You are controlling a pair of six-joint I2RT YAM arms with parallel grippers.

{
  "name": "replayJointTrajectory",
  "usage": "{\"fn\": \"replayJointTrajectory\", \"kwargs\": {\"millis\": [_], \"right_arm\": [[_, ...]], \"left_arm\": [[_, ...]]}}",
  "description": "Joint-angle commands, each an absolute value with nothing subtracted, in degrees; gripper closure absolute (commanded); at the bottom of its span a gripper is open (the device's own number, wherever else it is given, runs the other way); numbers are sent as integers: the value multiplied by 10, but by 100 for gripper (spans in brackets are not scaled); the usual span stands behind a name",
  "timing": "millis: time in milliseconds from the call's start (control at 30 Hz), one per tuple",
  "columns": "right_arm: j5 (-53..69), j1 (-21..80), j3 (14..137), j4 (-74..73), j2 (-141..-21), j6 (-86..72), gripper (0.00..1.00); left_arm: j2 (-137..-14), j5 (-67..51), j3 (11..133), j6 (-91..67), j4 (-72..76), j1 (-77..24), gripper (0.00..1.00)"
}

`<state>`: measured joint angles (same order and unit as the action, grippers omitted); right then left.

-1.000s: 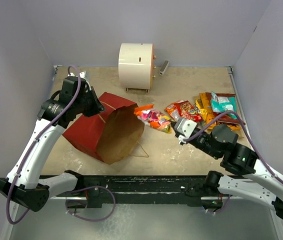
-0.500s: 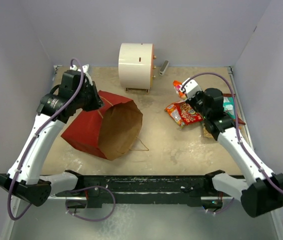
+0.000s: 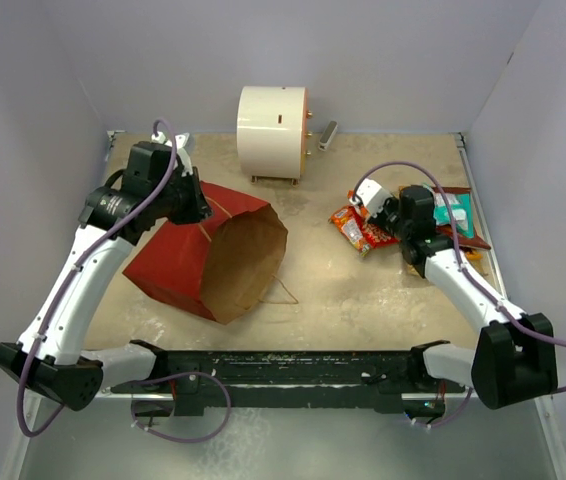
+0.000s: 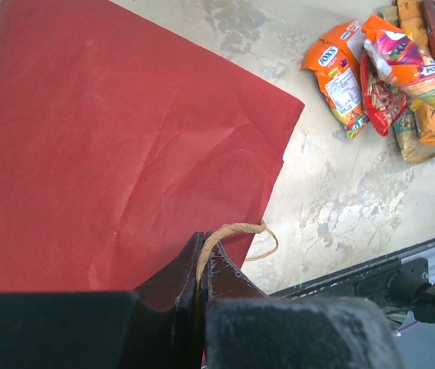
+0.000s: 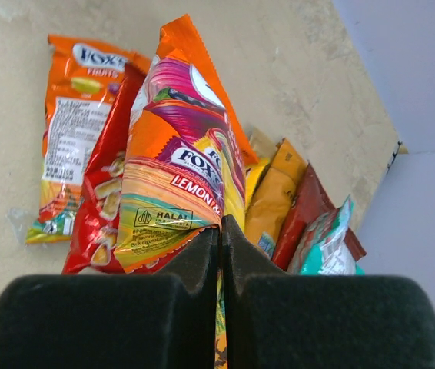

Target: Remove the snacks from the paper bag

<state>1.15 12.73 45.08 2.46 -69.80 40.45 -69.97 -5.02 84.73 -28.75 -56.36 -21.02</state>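
Orange candy packet [image 5: 183,169] is hanging pinched in the right gripper [image 5: 219,231], having travelled from the paper bag [image 3: 178,265]'s mouth to the snack pile [image 3: 448,212] by the tabletop [image 3: 343,290]'s right edge; probably only releasing remains. Meanwhile the left gripper [image 4: 202,257] is clamping the bag's twine handle [image 4: 233,229] near the left edge.

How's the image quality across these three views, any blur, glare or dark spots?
Top view: soft, even light, no harsh shadows around the paper bag. Left wrist view: the left gripper is a dark, out-of-focus mass; the bag's red paper looks sharp. Right wrist view: the right gripper is blurred too, yet print on the candy packet reads clearly.
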Motion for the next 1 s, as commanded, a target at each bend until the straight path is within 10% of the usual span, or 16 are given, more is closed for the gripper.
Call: {"fn": "replayJointTrajectory", "kwargs": {"millis": [0, 567, 967], "right_arm": [[15, 126, 432, 64, -693, 440, 100], [71, 139, 336, 32, -639, 456, 99], [66, 148, 357, 26, -588, 402, 34]], "left_arm": [[-702, -78, 835, -283, -532, -208, 100], [-694, -64, 832, -301, -525, -208, 100], [-699, -83, 843, -324, -516, -208, 100]]}}
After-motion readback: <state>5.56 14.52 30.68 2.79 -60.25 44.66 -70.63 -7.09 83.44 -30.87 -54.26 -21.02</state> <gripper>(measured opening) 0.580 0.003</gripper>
